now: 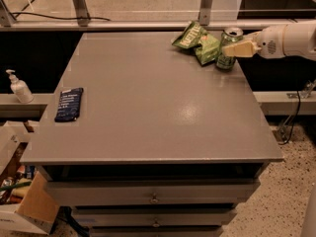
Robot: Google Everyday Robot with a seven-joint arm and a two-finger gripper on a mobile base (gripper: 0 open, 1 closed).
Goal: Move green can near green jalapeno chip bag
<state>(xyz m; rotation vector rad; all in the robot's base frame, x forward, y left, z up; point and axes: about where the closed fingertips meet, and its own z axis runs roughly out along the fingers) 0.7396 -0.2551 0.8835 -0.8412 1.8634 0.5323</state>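
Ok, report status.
Gripper at can, far right of table. Can upright, right beside bag. Nothing in the way.

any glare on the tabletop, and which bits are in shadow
Camera view: a pale glare patch lies on the table right of centre; the gap under it and the areas flanking it are dark; the pincer, at the green can beside the green jalapeno chip bag in the far right corner, is brightly lit.

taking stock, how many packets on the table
2: green jalapeno chip bag far right, by the green can at the claw; dark-blue packet near the left edge.
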